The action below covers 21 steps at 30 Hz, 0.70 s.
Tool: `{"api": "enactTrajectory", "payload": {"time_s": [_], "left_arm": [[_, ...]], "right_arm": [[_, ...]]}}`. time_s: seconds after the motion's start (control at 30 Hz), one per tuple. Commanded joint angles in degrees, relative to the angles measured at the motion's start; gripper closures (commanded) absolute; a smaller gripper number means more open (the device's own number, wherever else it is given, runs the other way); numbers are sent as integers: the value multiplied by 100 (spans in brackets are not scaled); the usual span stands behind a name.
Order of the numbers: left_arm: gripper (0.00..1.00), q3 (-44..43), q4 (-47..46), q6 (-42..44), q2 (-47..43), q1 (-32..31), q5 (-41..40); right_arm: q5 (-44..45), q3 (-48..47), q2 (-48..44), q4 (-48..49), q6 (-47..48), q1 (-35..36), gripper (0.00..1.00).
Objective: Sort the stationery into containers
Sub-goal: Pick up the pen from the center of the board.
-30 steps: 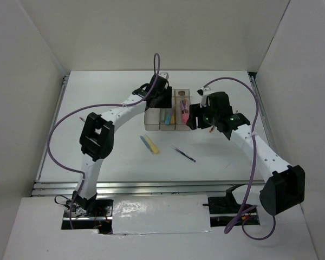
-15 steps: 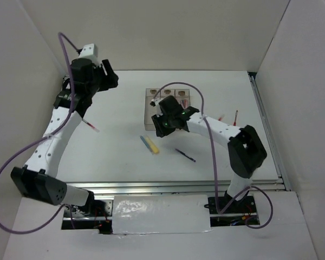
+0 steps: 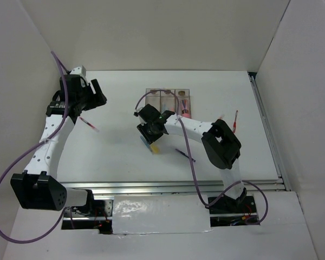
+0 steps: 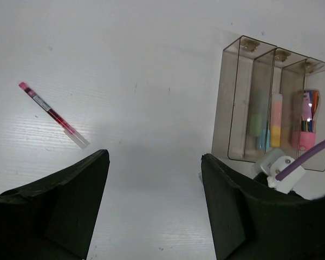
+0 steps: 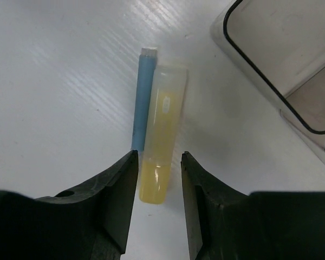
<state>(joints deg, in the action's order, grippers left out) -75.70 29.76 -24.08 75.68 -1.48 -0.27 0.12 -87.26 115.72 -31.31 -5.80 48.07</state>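
Now R fingers [image 5: 116, 206] stand narrowly apart astride yellow marker [image 5: 161, 146], not gripping, blue pen [image 5: 143, 97] against its left, by bins [image 5: 271, 81]; L fingers [image 4: 70, 206] wide above table [image 4: 151, 54], red pen [image 4: 53, 115] lying far left

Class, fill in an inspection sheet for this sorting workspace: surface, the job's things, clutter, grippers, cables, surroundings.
Surface: white table, flat.
Job's things: three joined clear bins hold several markers. Loose on the table: yellow marker beside blue pen, pink-red pen, dark pen, two thin red pens far right.
Clutter: nothing seen.
Grippers: right gripper, jaws open astride the yellow marker; left gripper, jaws open, empty, over bare table.
Cables: purple cables loop from both arms; one crosses the bins in the top view.
Surroundings: white walls on three sides.
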Motion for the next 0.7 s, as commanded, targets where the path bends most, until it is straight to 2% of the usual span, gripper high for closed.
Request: {"api": "enactTrajectory", "payload": {"time_s": [0.0, 0.3, 0.67], "left_arm": [[19, -6, -137, -1, -194, 95, 300], [18, 29, -225, -18, -71, 130, 475], [17, 55, -163, -176, -62, 367, 528]], "right_arm": [[287, -300, 152, -147, 79, 0, 55], [261, -265, 328, -174, 193, -9, 53], [129, -484, 592, -376, 325, -70, 54]]}}
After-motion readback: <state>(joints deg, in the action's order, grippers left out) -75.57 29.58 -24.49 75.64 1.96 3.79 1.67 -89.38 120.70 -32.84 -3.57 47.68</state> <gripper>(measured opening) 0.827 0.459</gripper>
